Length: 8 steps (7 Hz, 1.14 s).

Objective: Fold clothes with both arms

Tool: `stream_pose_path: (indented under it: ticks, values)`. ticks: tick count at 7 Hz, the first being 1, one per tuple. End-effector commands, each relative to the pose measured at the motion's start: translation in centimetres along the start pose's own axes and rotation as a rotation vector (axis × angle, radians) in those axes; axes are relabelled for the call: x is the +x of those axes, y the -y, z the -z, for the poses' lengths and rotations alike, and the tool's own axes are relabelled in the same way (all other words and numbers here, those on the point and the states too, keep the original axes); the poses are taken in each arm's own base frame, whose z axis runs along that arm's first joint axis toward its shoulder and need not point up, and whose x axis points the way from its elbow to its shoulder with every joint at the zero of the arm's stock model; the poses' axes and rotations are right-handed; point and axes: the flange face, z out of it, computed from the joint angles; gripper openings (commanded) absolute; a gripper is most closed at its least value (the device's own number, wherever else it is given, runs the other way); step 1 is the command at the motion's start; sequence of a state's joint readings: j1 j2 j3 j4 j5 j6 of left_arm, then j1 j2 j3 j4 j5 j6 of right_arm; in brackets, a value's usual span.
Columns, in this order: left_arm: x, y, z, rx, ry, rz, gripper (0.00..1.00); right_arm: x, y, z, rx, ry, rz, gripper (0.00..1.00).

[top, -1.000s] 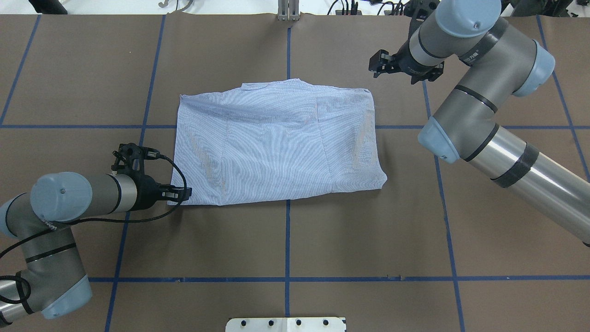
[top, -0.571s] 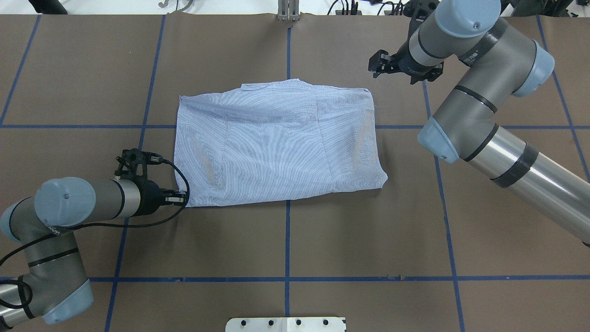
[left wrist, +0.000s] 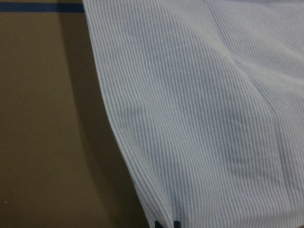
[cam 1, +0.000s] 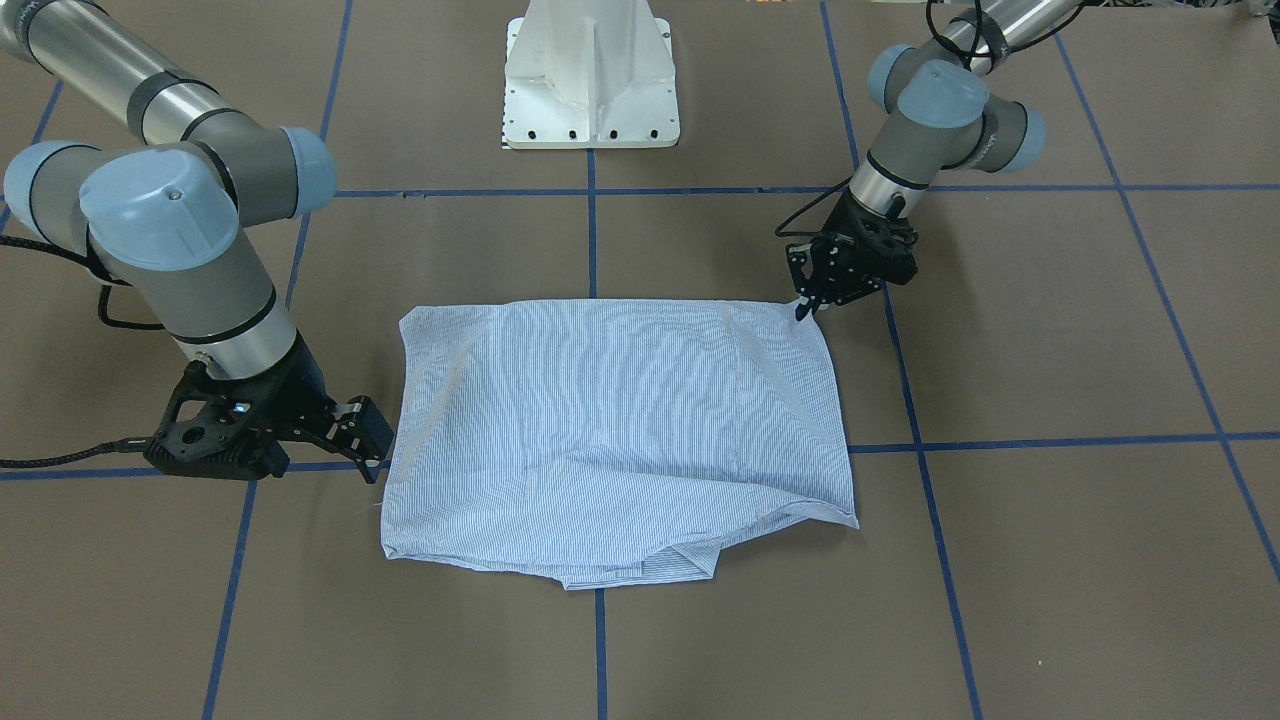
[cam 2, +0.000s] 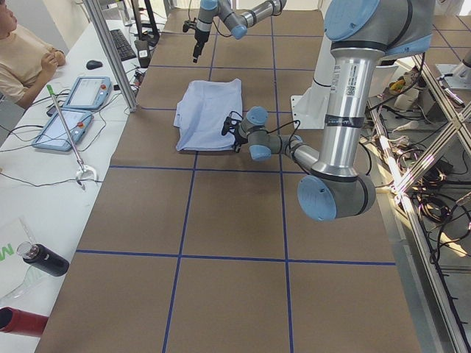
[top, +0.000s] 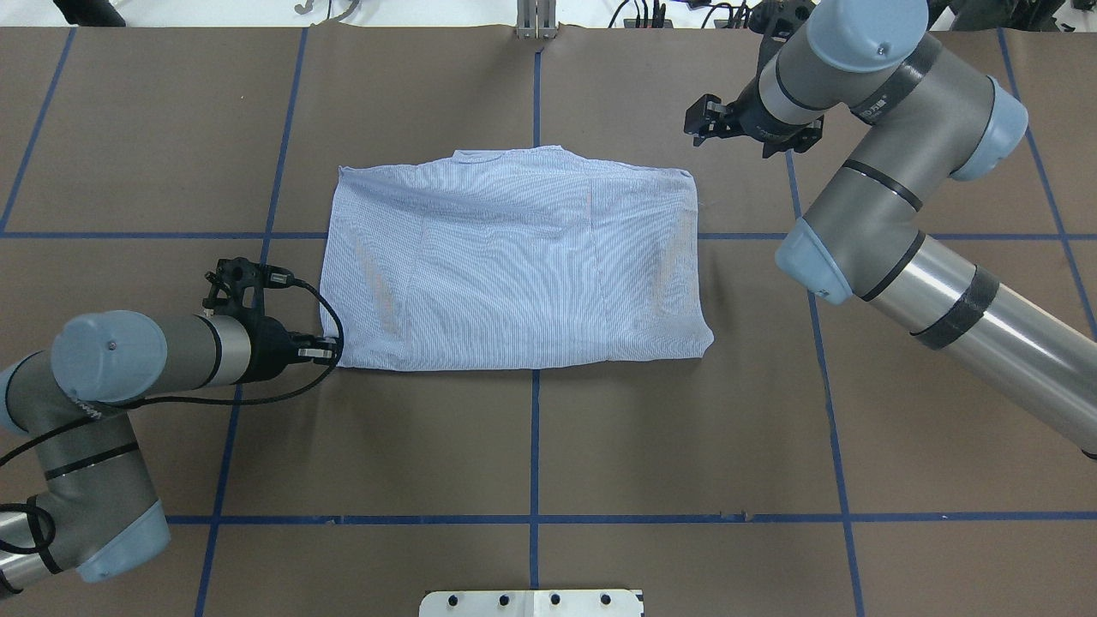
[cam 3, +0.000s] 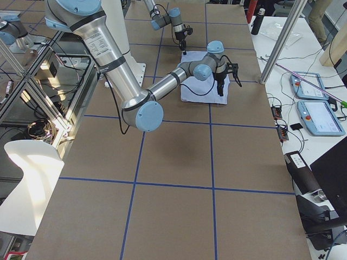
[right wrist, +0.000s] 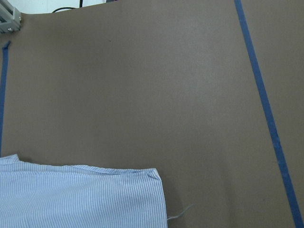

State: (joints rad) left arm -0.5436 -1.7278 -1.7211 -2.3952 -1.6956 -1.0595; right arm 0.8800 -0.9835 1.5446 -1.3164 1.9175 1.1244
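Shirt: the shirt [top: 514, 266] lies flat on the brown tabletop [top: 686, 446], mid-frame in the overhead view. It is folded to a rough rectangle, with the collar edge toward the top of the frame.
Left claw: the left claw [top: 332, 349] sits at the shirt's lower-left corner in the overhead view. Its wrist view shows cloth running down into the dark fingertips, so I read it as clamped on that corner.
Right claw: the right claw [top: 692, 122] is at the upper right of the overhead view, fingers apart and holding nothing. It hangs just off the shirt's upper-right corner.
Risk, one-sided pull: you hold only one corner. Carry it across now and the cloth will likely drag and skew instead of creasing cleanly.
Risk, thin grip: the hold looks to be on the very edge. It may slip mid-lift, or catch only the top layer and let the tucked parts spill.
Risk, right descent: in the right wrist view the corner sits at lower centre, midway across. A straight drop would likely meet bare tabletop or the loose thread [right wrist: 179, 213].
Risk, far edge: at bottom centre of the front-facing view the layers overlap unevenly. A tug could open them.
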Motion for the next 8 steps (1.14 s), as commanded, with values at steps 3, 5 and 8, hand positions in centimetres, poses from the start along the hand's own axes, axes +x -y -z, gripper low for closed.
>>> stream_pose_path:
  ticks: [3,5,8]
  values:
    - [-2.5,16.6,-4.5,0.096,0.207,-0.060,0.00,-0.1,-0.1,-0.2,-0.004,0.000,-0.002,1.00]
    - [-2.9,25.6,-8.6,0.154,0.322,-0.062,0.00,-0.1,-0.3,-0.3,-0.005,-0.002,-0.011,1.00]
    - [0.9,32.5,-12.1,0.193,0.360,-0.066,0.00,-0.3,-0.4,-0.2,0.000,0.000,-0.012,1.00]
